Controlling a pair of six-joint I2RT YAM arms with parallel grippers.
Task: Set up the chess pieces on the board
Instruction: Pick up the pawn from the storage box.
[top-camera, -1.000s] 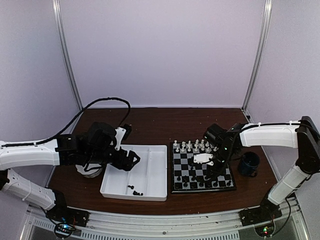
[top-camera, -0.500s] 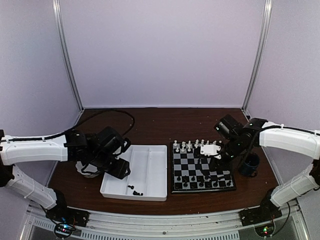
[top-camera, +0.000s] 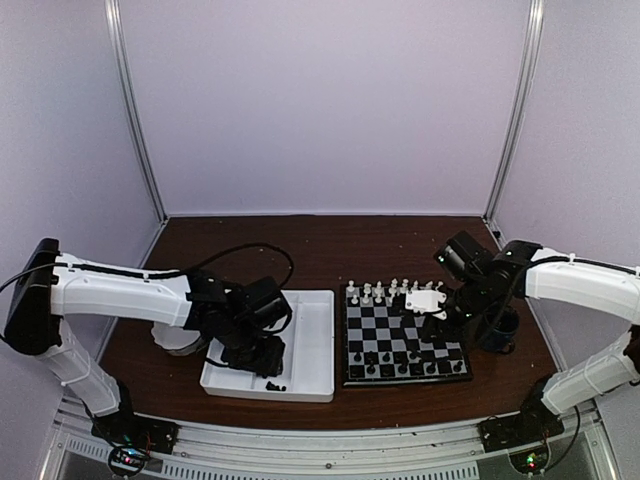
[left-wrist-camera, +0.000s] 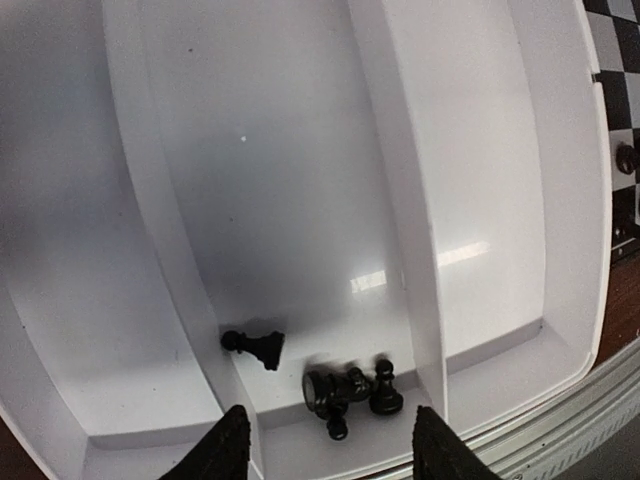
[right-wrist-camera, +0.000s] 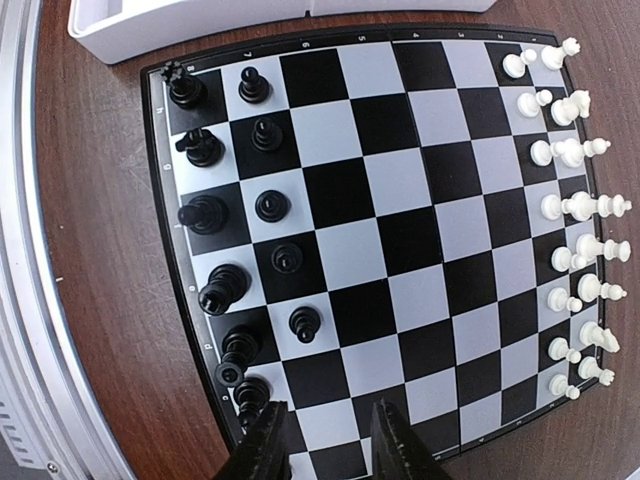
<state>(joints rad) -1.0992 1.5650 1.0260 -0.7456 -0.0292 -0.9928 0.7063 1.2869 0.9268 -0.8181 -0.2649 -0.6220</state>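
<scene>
Several tiny black chess pieces (left-wrist-camera: 350, 390) lie in the middle compartment of the white divided plastic tray (left-wrist-camera: 480, 150), so the left tool (left-wrist-camera: 331, 440) hangs half open and empty above them, likely to pick one, while the right tool (right-wrist-camera: 327, 425), also half open and empty, hovers over the black-and-white checked board (right-wrist-camera: 380, 220).

Left arm (top-camera: 120, 292): long white shells, black joint housings, the largest a rounded black block. Thin black cable (top-camera: 262, 248) loops loose above the forearm. Left pincer (left-wrist-camera: 330, 452): two matte black fingers (left-wrist-camera: 228, 450), smooth, tapered. Right arm (top-camera: 585, 280): same white shells, black wrist housings, thin dark cable along its top. Right pincer (right-wrist-camera: 328, 445): black fingers too, white plate (top-camera: 425, 298) on its body. Black base plates (top-camera: 512, 432) bolted at the worktop's near edge.
</scene>
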